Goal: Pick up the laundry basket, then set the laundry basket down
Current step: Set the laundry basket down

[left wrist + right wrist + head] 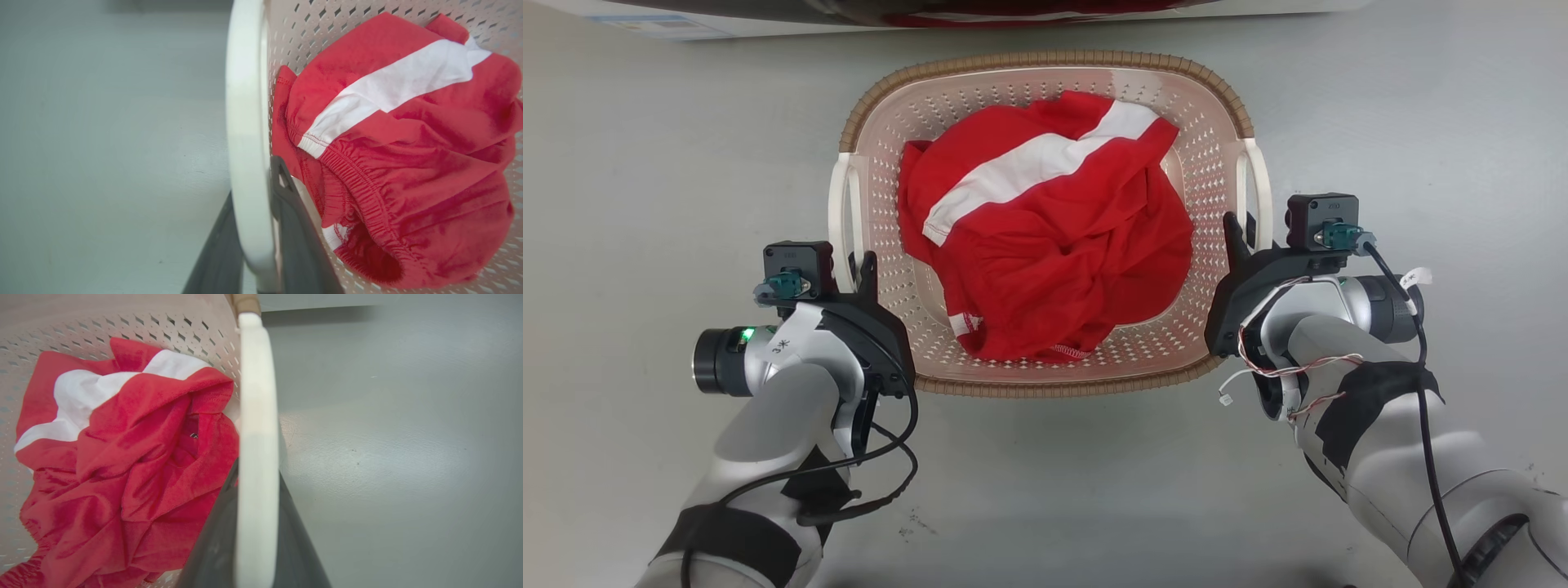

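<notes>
Laundry basket (pixel 1217 163): seen at the centre of the head view, on or just over the grey floor (pixel 645 163), and which of the two cannot be told. Brown woven-look rim, pale pink perforated walls.
Load: a red garment (pixel 1054 245) with a white band is heaped inside, and the bottom is largely hidden by it.
Left gripper (pixel 858 273): clamped on the white left handle (pixel 840 212), which is caught between both dark fingers in the left wrist view.
Right gripper (pixel 1241 241): clenched on the white right handle (pixel 1262 192). The fingers are half hidden behind it in the right wrist view.
Writing: small marks are seen on the left forearm (pixel 784 347) and on the right wrist's camera block (pixel 1323 216), too small to be read.
Top edge: a white appliance (pixel 768 24) is cut off by the frame, and the pale blue sticker (pixel 662 24) on it cannot be read.
</notes>
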You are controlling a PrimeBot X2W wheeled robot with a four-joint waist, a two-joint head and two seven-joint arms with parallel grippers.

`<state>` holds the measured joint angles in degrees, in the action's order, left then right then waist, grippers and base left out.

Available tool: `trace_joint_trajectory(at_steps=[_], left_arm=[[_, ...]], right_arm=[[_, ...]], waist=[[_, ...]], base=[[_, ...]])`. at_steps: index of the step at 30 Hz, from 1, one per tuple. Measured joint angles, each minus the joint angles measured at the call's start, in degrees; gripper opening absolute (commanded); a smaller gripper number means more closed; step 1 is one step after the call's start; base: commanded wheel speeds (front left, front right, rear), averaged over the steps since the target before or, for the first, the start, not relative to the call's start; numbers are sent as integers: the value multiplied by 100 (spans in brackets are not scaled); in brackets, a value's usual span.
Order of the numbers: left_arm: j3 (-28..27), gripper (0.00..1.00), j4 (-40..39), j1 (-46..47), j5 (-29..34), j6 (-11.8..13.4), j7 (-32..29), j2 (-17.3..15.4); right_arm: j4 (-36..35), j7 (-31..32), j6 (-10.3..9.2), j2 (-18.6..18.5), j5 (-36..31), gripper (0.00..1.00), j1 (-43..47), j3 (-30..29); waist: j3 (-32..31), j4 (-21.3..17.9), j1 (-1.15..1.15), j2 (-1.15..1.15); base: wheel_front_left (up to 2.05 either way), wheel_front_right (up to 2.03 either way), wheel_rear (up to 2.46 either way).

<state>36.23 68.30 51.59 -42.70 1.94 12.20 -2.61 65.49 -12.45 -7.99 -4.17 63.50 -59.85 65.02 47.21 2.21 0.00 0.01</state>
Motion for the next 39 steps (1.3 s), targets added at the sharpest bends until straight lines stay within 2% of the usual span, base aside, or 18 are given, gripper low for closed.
trace_joint_trajectory(at_steps=[8,9,11,12,13,14,15,16,17,18,29,39], left_arm=[[10,0,73,75,2,-20,34,12],[10,0,83,86,3,-40,36,12],[14,0,99,91,9,-43,53,15],[16,2,114,98,10,-42,53,19],[18,22,130,103,10,-37,53,18],[23,37,137,103,11,-38,53,21],[24,45,143,103,12,-38,53,33],[25,49,147,104,12,-38,53,45],[25,80,160,104,12,-38,53,52],[25,100,166,105,12,-37,55,52],[15,100,230,116,11,-34,104,81],[-46,100,308,73,-5,-44,154,80]], right_arm=[[-1,-27,0,0,1,0,-4,13],[-1,-32,0,0,1,5,-4,14],[2,-33,0,-1,1,40,-4,35],[1,-33,0,1,1,49,-4,41],[-1,-36,3,3,1,74,-4,48],[-2,-51,20,14,1,95,-4,59],[-9,-58,29,25,2,100,-4,66],[-14,-73,44,41,2,100,-4,69],[-10,-73,43,49,2,100,-4,71],[-10,-74,44,46,2,100,-4,73],[33,-79,44,47,7,100,-8,108],[264,-125,44,57,10,100,2,119]], waist=[[24,2,0,-1],[29,2,0,-1],[35,2,0,-1],[37,2,0,-1],[38,3,0,-1],[38,3,0,-1],[38,3,0,-1],[38,3,0,-1],[38,3,0,-1],[37,4,0,-1],[-41,-8,0,-1],[-438,-55,0,-1]], base=[[0,0,0],[0,0,0],[0,0,0],[0,0,0],[0,0,0],[0,0,0],[0,0,0],[0,0,0],[0,0,0],[0,0,0],[0,0,0],[0,0,0]])
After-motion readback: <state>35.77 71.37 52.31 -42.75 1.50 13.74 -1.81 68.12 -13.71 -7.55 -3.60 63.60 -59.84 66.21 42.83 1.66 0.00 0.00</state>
